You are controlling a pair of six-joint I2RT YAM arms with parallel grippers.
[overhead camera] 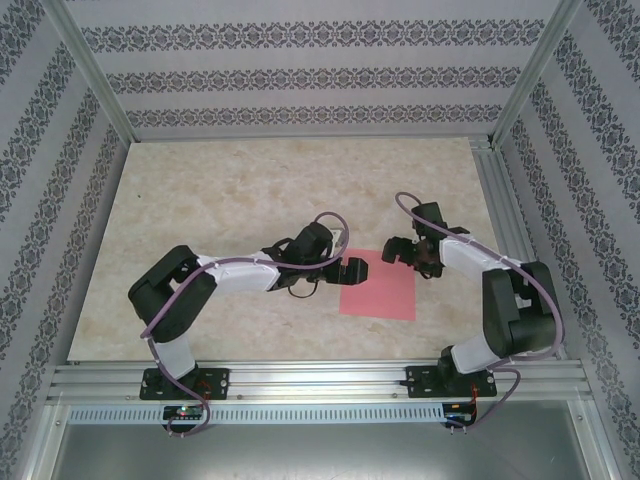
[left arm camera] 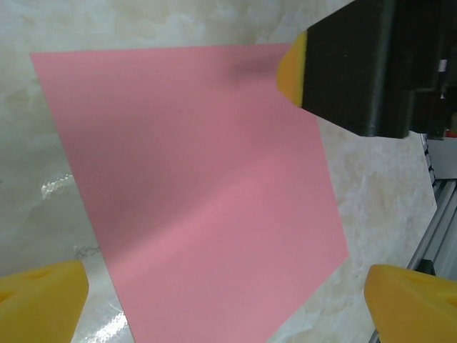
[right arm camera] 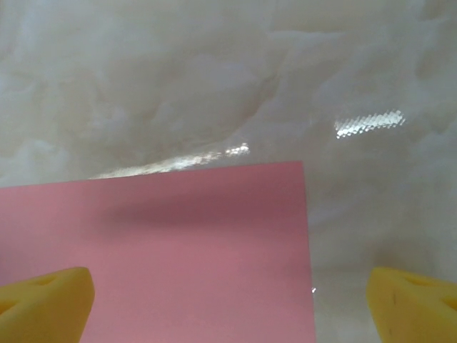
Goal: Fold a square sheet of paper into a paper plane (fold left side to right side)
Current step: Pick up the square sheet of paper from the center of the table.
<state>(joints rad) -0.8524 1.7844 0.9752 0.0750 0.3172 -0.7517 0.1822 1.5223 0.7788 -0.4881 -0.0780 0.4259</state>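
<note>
Square sheet of paper [overhead camera: 378, 284] sits flat on the table [overhead camera: 250, 180], my left gripper [overhead camera: 352, 270] and right gripper [overhead camera: 398, 250] both gaping by its far edge; thin, floppy, slick stuff, so I'd pinch its left edge.

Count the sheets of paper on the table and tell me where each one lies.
1. The square sheet of paper lies flat on the table, right of centre, toward the near edge; left gripper at its left edge, right gripper at its far edge. None seems hidden.

The pale marbled table [overhead camera: 200, 220] carries 1 square sheet of paper [overhead camera: 378, 284], lying flat and unfolded.
</note>
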